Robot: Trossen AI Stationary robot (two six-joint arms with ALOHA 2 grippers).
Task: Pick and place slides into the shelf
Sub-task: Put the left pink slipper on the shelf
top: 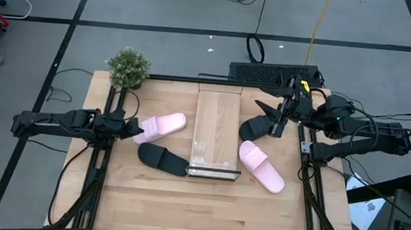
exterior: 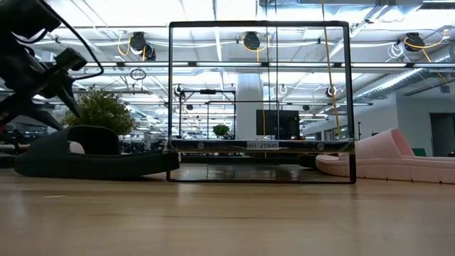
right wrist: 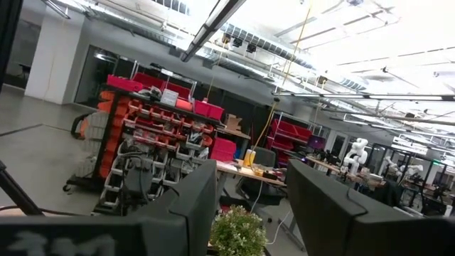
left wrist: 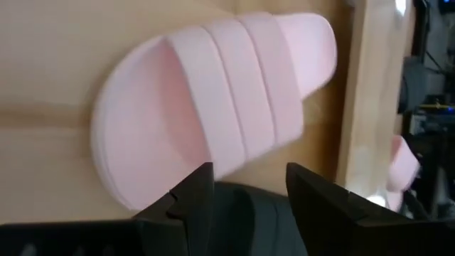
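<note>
Partly, left end effector [top: 137, 129] hides pink slide [top: 164, 124].

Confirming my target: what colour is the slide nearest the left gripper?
Pale pink; left wrist view.

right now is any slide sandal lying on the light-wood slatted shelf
No, the light-wood slatted shelf is bare in the high view; all four slide sandals lie on the table beside it.
</note>
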